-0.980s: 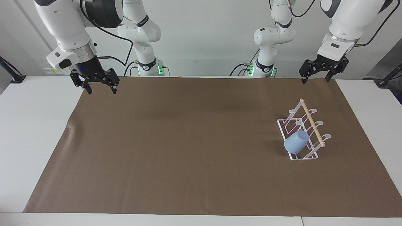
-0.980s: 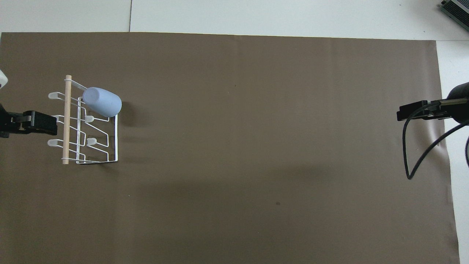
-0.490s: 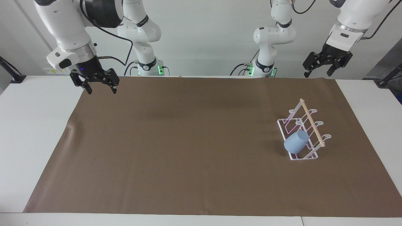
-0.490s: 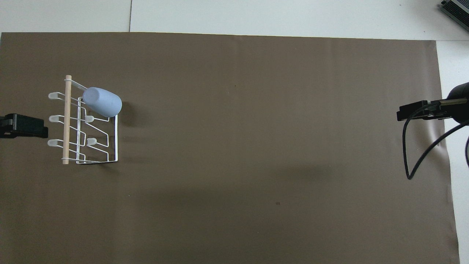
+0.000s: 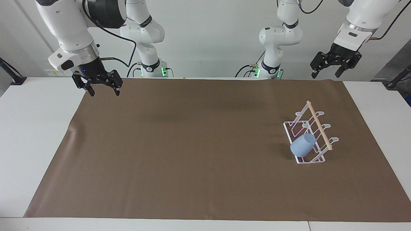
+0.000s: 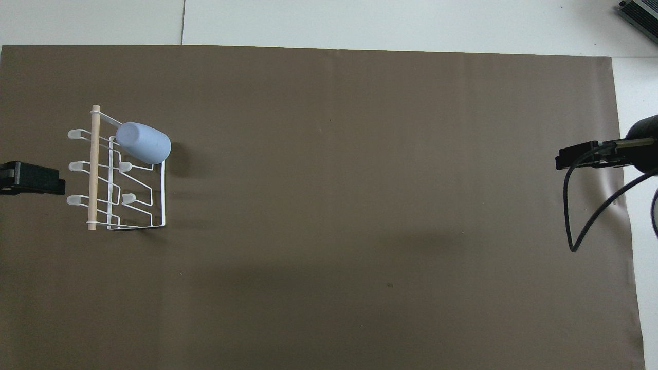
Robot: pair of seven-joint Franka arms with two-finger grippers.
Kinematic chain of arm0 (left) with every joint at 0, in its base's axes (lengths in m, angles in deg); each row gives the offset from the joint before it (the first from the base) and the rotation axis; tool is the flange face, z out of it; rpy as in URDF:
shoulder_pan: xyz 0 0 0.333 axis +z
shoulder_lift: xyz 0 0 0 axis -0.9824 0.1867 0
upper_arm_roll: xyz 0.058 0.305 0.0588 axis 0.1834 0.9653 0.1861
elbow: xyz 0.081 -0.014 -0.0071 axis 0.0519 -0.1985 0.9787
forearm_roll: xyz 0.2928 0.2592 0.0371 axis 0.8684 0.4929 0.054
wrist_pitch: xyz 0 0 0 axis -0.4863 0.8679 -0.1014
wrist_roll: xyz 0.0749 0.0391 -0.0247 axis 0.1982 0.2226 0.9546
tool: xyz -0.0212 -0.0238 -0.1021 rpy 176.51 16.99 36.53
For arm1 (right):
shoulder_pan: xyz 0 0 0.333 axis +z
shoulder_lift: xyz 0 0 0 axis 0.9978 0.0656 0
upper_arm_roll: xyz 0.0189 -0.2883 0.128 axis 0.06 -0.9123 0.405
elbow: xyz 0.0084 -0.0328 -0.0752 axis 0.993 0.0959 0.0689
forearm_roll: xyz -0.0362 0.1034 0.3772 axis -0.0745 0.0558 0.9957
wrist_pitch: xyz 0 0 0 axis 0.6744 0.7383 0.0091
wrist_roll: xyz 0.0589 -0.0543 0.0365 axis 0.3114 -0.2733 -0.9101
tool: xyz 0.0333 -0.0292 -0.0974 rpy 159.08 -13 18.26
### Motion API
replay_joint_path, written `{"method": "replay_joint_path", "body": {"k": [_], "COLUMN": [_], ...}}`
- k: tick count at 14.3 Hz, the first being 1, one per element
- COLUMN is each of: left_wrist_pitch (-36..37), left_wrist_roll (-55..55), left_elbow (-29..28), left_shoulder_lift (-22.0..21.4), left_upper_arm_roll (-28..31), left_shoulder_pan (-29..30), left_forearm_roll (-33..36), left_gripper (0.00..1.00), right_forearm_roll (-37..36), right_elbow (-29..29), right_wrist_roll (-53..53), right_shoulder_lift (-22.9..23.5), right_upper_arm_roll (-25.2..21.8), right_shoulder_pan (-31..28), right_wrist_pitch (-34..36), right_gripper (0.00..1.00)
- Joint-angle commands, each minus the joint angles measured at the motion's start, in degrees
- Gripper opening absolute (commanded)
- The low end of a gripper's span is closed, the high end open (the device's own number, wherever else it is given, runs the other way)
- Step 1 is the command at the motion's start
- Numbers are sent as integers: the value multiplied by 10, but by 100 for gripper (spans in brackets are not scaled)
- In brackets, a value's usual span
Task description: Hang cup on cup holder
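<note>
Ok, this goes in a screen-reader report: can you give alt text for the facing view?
A light blue cup hangs mouth-down on a peg of a white wire cup holder, which stands on a brown mat toward the left arm's end of the table. The left gripper and the right gripper hang open and empty, apart from the holder.

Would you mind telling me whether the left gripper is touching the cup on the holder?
Apart. In the facing view the left gripper hangs open, well above the table, while the cup sits on the cup holder.
</note>
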Motion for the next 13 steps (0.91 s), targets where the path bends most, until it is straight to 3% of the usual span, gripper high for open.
{"method": "replay_joint_path", "body": {"k": [1, 13], "left_wrist_pitch": [17, 18], "left_wrist_roll": [-8, -8], "left_elbow": [2, -6], "left_shoulder_lift": [-6, -13], "left_upper_arm_roll": [8, 7], "left_shoulder_pan": [-9, -14], "left_forearm_roll": [1, -2], "left_gripper": [100, 100], "right_forearm_roll": [-6, -5], "right_elbow": [14, 14], "right_wrist_roll": [6, 7], "right_shoulder_lift": [-13, -13], "right_upper_arm_roll": [1, 2], "right_shoulder_pan": [1, -2], "right_wrist_pitch": [0, 1], "right_gripper": [100, 100]}}
